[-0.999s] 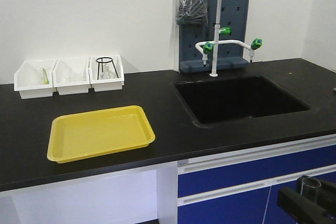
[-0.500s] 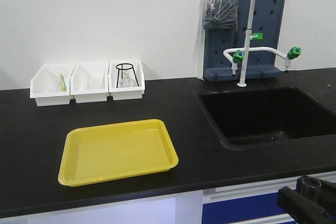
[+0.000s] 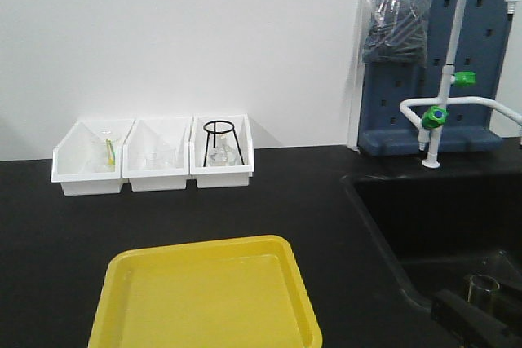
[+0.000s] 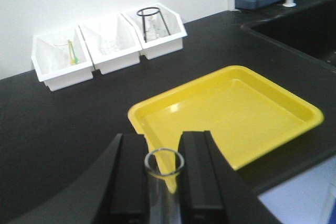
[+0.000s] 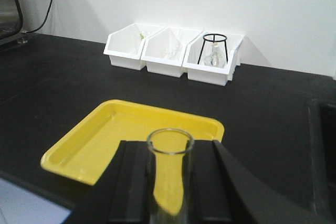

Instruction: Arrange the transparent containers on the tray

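Both arms hold glass at the near side of a black worktop (image 3: pixel 49 226). The left end effector (image 4: pixel 164 148) pinches the upright left tube (image 4: pixel 160 198), mouth up, with black fingers (image 4: pixel 126 182) pressed to either side. The right end effector (image 5: pixel 169 153) grips the right tube (image 5: pixel 169 182) the same way.

Ahead of both we see the yellow tray (image 3: pixel 204 248), flat on the worktop, its near corners close to the worktop's front edge. A wide band of bare worktop separates the tray from three white bins (image 3: pixel 155 181), which stand side by side and touching against the back wall.

The right bin carries a black ring stand (image 3: pixel 220 140) over a flask (image 3: pixel 217 155). Clear glassware (image 3: pixel 159 156) shows faintly in the middle bin. The left bin holds a beaker (image 4: pixel 62 51) and a yellow-green stick (image 4: pixel 72 55).

To the tray's right, a strip of worktop runs to the sink (image 3: pixel 440 218), with a white faucet (image 3: pixel 431 148) behind it. In the front view, the right end effector sits low by the sink's near side.
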### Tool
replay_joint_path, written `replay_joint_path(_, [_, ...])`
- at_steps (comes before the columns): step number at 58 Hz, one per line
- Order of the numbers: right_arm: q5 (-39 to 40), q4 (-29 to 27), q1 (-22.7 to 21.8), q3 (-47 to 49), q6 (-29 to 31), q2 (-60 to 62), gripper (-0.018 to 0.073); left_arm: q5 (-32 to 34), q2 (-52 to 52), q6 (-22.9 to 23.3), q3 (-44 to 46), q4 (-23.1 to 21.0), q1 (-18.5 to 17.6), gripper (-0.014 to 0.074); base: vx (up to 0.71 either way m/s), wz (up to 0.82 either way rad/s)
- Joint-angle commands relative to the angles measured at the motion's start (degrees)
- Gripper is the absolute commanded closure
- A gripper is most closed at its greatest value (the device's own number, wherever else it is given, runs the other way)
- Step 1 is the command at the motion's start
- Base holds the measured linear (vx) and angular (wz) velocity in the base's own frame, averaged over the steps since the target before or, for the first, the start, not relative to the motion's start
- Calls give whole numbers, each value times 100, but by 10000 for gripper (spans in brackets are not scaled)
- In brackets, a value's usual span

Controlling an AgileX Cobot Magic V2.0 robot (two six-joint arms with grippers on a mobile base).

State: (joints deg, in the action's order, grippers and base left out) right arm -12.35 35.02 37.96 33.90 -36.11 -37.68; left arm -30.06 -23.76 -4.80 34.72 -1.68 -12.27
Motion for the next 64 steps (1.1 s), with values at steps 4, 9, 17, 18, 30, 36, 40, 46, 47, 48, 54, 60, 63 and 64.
replay_joint_path(4, [397, 120, -19, 184, 12, 7, 571, 476, -35, 22, 204, -39, -30, 597, 38, 18])
replay_joint_path(9, [397, 120, -19, 184, 12, 7, 571, 476, -35, 22, 204, -39, -30, 597, 38, 18])
replay_joint_path(17, [397, 120, -19, 184, 12, 7, 571, 476, -35, 22, 204, -39, -30, 597, 36, 17])
replay_joint_path(18, [397, 120, -19, 184, 12, 7, 571, 476, -35, 22, 204, -39, -30, 597, 34, 14])
replay_joint_path(30, [397, 120, -19, 184, 12, 7, 571, 476, -35, 22, 204, -39, -30, 597, 30, 11])
replay_joint_path(36, [397, 120, -19, 184, 12, 7, 571, 476, -35, 22, 204, -39, -30, 597, 23, 9])
replay_joint_path(40, [397, 120, -19, 184, 12, 7, 571, 476, -35, 22, 204, -39, -30, 597, 18, 8])
replay_joint_path(46, [397, 120, -19, 184, 12, 7, 571, 476, -35, 22, 204, -39, -30, 597, 13, 7])
replay_joint_path(47, [397, 120, -19, 184, 12, 7, 571, 476, -35, 22, 204, -39, -30, 597, 10, 4])
replay_joint_path(48, [397, 120, -19, 184, 12, 7, 571, 476, -35, 22, 204, -39, -30, 597, 9, 2])
replay_joint_path(54, [397, 120, -19, 184, 12, 7, 571, 476, -35, 22, 204, -39, -30, 597, 6, 1])
replay_joint_path(60, [397, 120, -19, 184, 12, 7, 571, 476, -35, 22, 204, -39, -30, 597, 2, 1])
replay_joint_path(63, [397, 120, -19, 184, 12, 7, 571, 476, -35, 22, 204, -39, -30, 597, 0, 0])
replay_joint_path(64, [397, 120, -19, 184, 12, 7, 571, 476, -35, 22, 204, -39, -30, 597, 0, 0])
